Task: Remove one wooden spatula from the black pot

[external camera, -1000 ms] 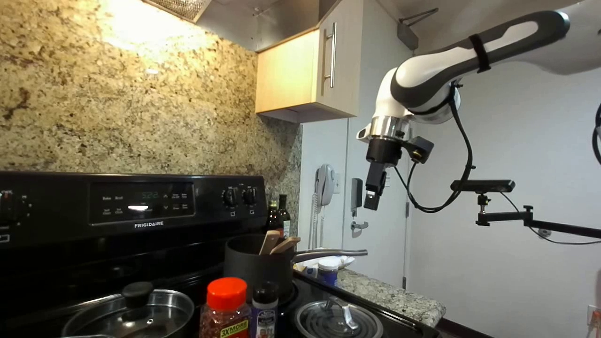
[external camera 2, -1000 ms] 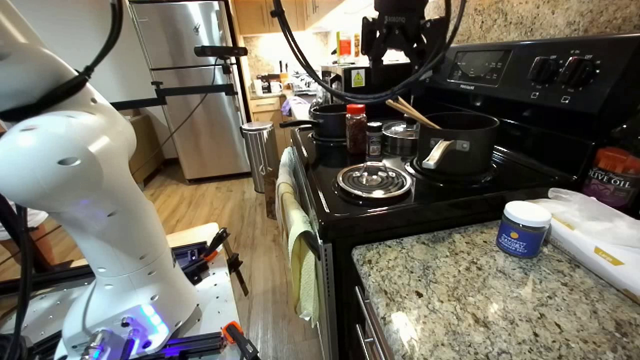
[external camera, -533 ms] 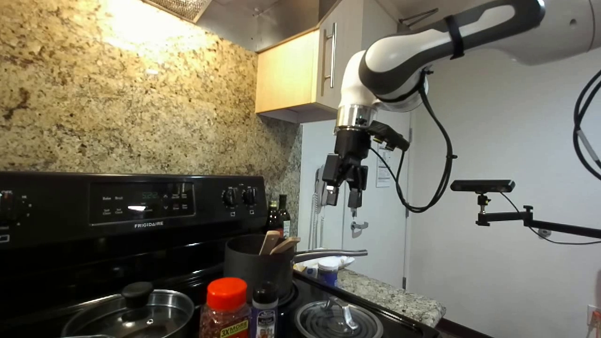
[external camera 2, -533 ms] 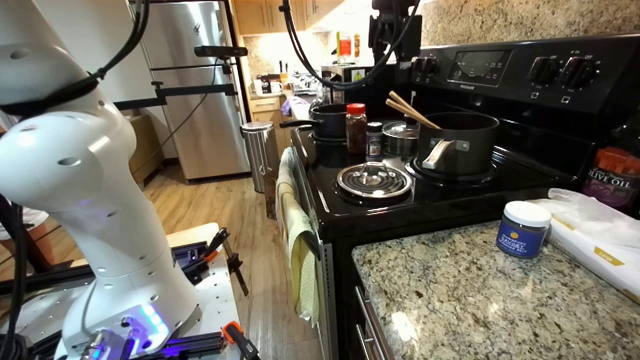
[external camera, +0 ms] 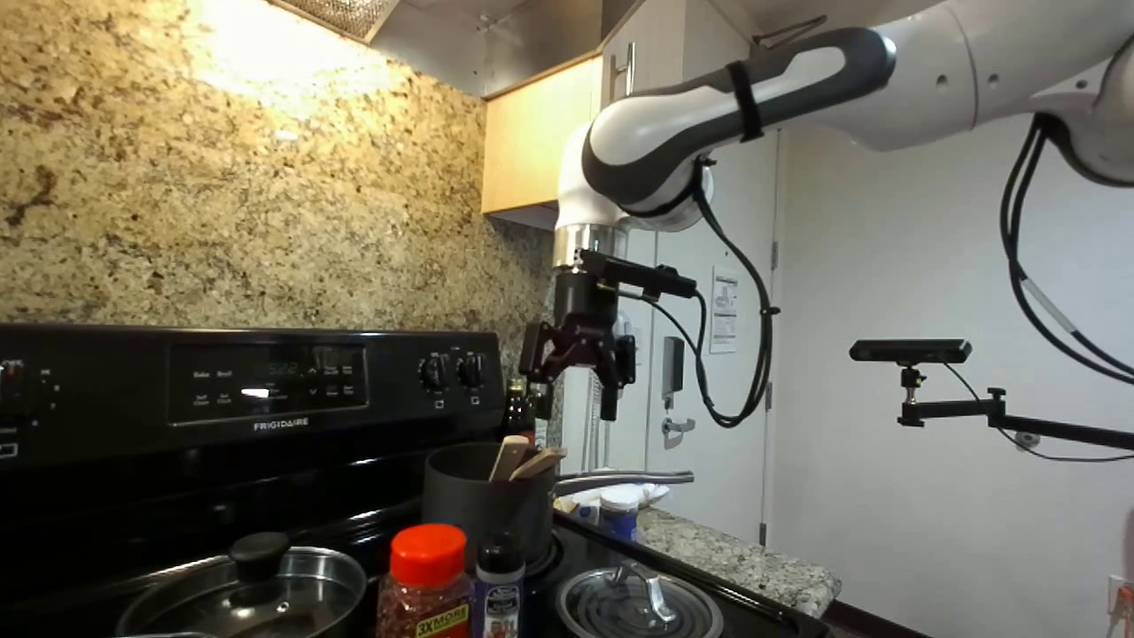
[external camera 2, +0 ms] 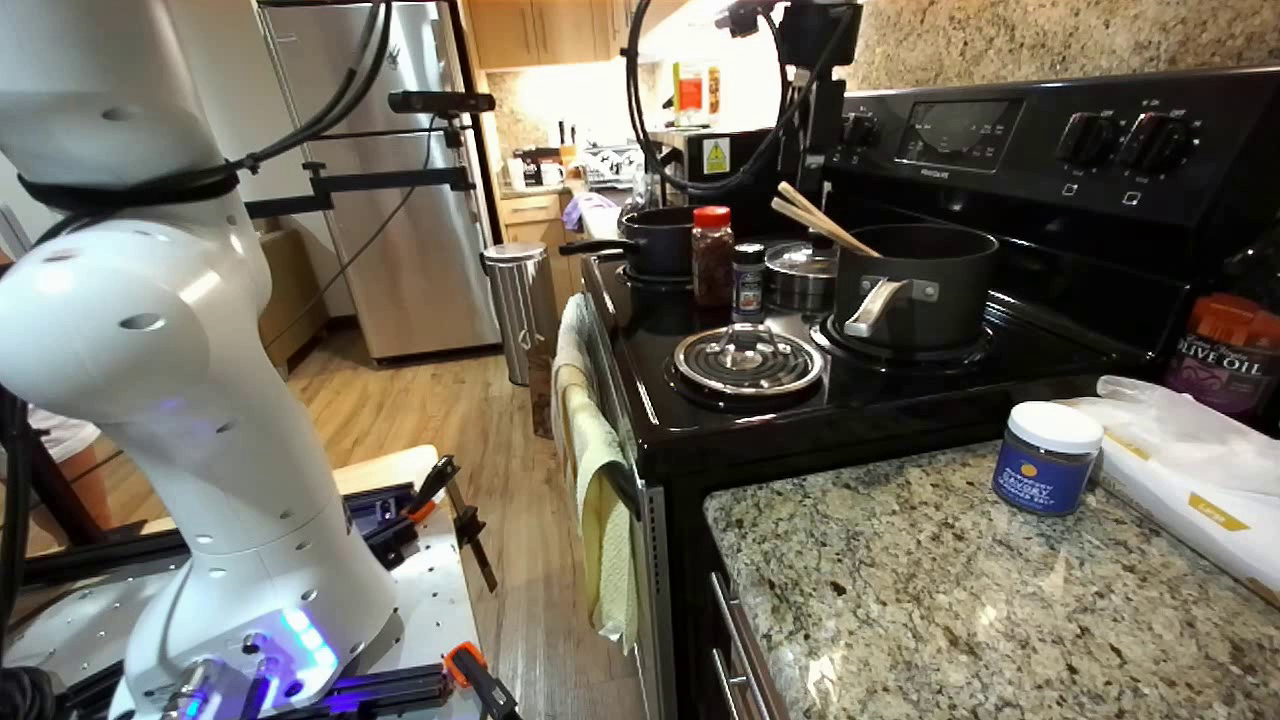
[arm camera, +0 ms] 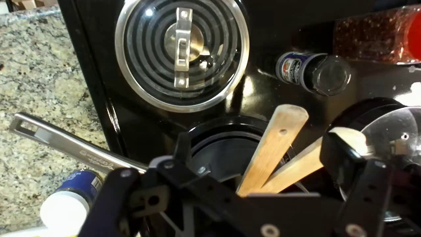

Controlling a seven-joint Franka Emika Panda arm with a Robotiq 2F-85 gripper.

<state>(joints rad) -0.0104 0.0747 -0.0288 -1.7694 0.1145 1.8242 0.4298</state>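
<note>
A speckled yellow-brown granite wall (external camera: 248,204) rises behind a glossy black electric stove (external camera 2: 900,388), and in an exterior view a tall stainless-steel fridge (external camera 2: 430,270) stands far back. Beside the stove runs a speckled granite countertop (external camera 2: 880,590), bearing a blue jar with a white lid (external camera 2: 1045,460).

On the stove stands a tall, matte black cylindrical pot (external camera: 487,501), its long steel handle (external camera: 625,479) pointing toward three o'clock in an exterior view. In it, resting against the rim, are a long, slim, pale tan wooden spatula (arm camera: 302,166) and a darker brown wooden utensil (arm camera: 272,148) with a small hole near its end. In the wrist view the spatula leans toward two o'clock and the brown utensil toward one o'clock; their lower ends are hidden.

The black two-fingered tool (external camera: 576,409) hangs higher than the pot, between one and two o'clock from it in an exterior view, its fingers spread wide and apart from the wood. In the wrist view one finger covers part of the spatula; the gap in depth cannot be told.

Around the pot in an exterior view, a round glass lid with a steel rim (external camera: 640,606) lies at four o'clock, a small labelled bottle with a black cap (external camera: 500,585) stands at six, a clear jar of red flakes with a red cap (external camera: 427,576) at seven, and a shiny steel pan (external camera: 358,592) under a black-knobbed glass lid (external camera: 259,560) at eight.
</note>
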